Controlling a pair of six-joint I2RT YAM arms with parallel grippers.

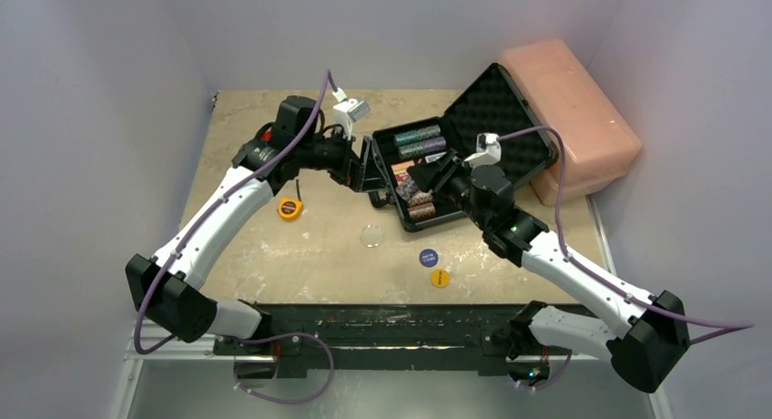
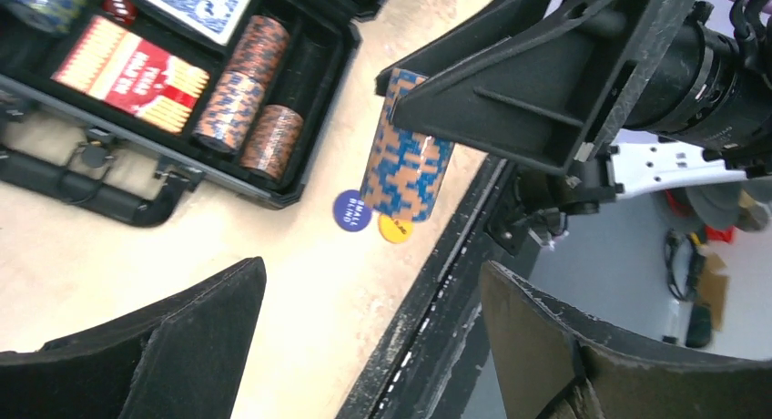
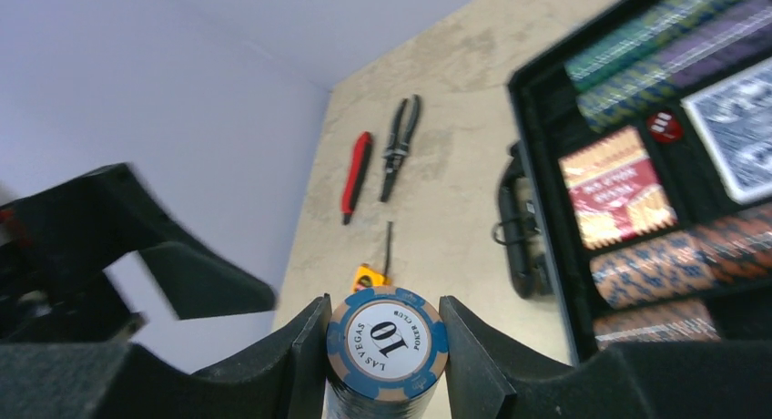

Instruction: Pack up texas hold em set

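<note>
The black briefcase point(image 1: 510, 118) lies open, its foam-lined lid raised at the back. Its tray holds chip stacks point(image 2: 238, 91), a red deck point(image 3: 619, 187), a blue deck point(image 3: 736, 132) and a red die point(image 3: 665, 126). My right gripper point(image 3: 387, 346) is shut on a stack of blue and orange poker chips point(image 2: 407, 159), held above the table near the case's front. My left gripper point(image 2: 373, 269) stands open and empty, just left of the case by its handle point(image 2: 137, 200). A blue button point(image 1: 429, 257), a yellow button point(image 1: 440, 278) and a clear round disc point(image 1: 370, 235) lie on the table.
A pink plastic box point(image 1: 569, 114) stands behind the case at the right. A yellow tape measure point(image 1: 289, 208) lies left of centre. Pliers point(image 3: 401, 141) and a red-handled tool point(image 3: 355, 173) lie near the far left wall. The table's front edge point(image 2: 455, 246) lies well in front of the grippers.
</note>
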